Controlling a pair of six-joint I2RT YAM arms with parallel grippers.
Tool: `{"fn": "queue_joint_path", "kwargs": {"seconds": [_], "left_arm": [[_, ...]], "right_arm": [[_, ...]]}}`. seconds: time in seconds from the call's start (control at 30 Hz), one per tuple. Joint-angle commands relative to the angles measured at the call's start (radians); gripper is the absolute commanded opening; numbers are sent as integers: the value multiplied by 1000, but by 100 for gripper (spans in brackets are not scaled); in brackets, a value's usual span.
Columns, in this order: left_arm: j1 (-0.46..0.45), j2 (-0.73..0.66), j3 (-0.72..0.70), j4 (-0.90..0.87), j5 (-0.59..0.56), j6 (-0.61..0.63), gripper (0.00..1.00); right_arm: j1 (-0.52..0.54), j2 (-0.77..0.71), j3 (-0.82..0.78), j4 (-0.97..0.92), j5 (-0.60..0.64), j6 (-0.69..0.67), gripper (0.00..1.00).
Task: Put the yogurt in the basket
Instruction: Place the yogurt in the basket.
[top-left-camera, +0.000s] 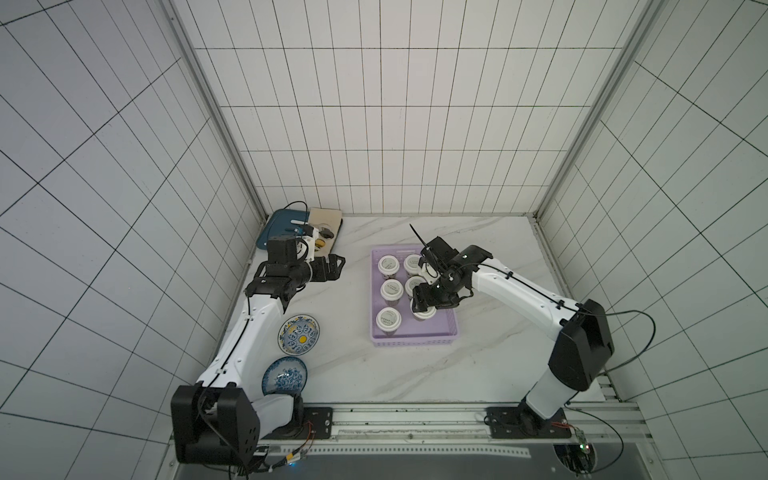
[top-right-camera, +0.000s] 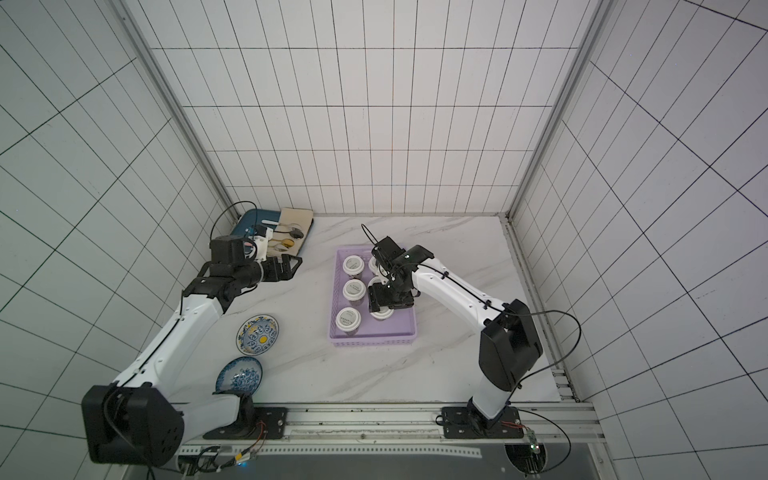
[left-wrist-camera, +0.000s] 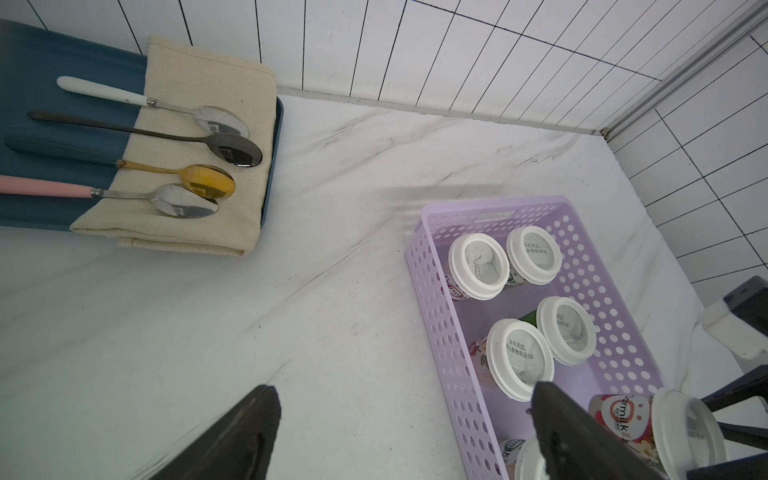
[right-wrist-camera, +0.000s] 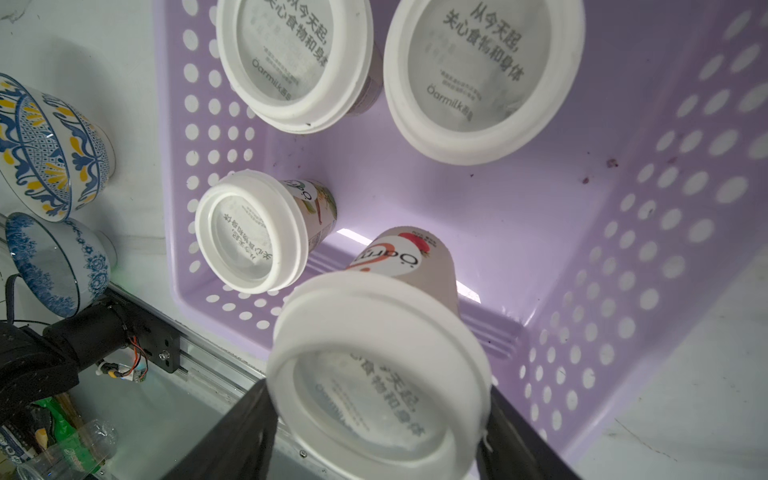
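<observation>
Right end effector (right-wrist-camera: 376, 401) clamps a tilted yogurt cup (right-wrist-camera: 399, 266) by its lid, low centre of the frame, above the lilac basket (right-wrist-camera: 623, 208) floor. Level it, lower it clear of the neighbouring cup (right-wrist-camera: 253, 232), then release. Left end effector (left-wrist-camera: 403, 388) gapes wide, empty

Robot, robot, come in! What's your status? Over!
Left claw open, empty, beside the lilac perforated plastic basket. Right claw shut on last white-lidded yogurt cup, tilted, inside basket. Five other cups already in. Nothing blocking.
</observation>
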Motion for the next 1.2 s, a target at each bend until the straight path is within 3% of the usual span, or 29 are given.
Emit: {"fn": "queue_joint_path", "kwargs": {"seconds": [0.0,0.97,1.17], "left_arm": [[5,-18,-2,11,8,8,98],[3,-6,-15,27,13,4,98],[3,-4,-16,28,21,5,98]], "right_arm": [[14,33,29,26,-18,-19,73],[17,142,-71,75,-23,-25,74],[17,147,-70,72,-15,-25,79]]}}
